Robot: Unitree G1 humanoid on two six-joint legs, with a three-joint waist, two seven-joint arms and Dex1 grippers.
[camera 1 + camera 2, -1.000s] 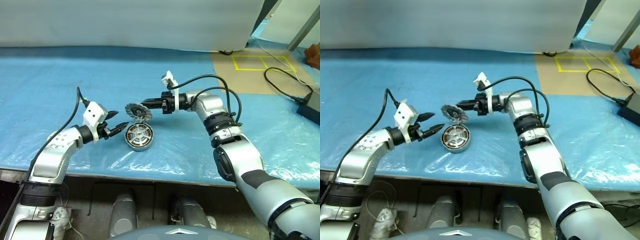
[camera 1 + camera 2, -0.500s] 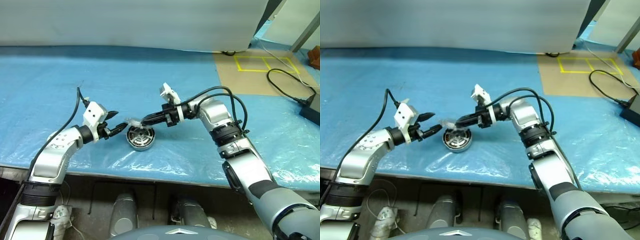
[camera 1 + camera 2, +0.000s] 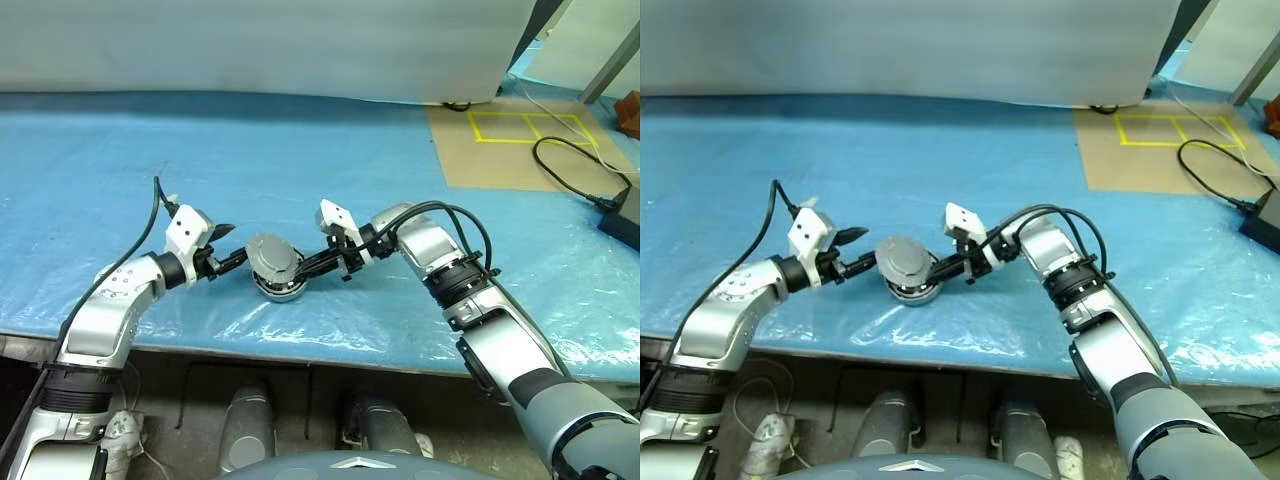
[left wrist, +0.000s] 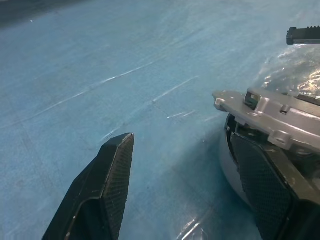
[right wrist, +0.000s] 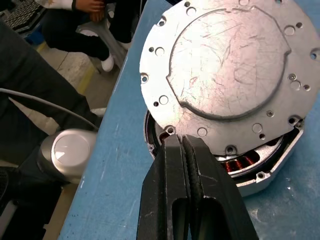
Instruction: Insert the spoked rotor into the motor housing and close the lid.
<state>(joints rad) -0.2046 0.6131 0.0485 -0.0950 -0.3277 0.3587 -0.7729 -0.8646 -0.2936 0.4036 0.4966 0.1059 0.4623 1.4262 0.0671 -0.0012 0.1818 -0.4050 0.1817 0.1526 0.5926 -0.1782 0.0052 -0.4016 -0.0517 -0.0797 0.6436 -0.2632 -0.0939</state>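
- You were at the closing step: the right gripper (image 5: 186, 145) had its fingers clenched on the near edge of the lid (image 5: 225, 65), a flat silver plate with small holes round its rim.
- The lid lay over the motor housing (image 5: 270, 170) but not true. It was shifted to one side, and the copper-brown windings and a part of the silver rim were visible under its near edge.
- The housing stood on the blue bench (image 3: 120, 150), near the front edge and about in the middle, between the two grippers.
- The left gripper (image 3: 228, 256) waited just to the left of the housing with its fingers released and nothing between them. In the left wrist view one finger (image 4: 262, 185) was close against the wall of the housing, the other one well apart from it.
- I could not tell if the spoked rotor was already inside, because the lid covered the centre.
- For the next move, I think you needed to slide the lid until its rim matched the rim of the housing, then lower it flat.
- The left fingers could steady the housing, so it does not slip on the smooth sheet.
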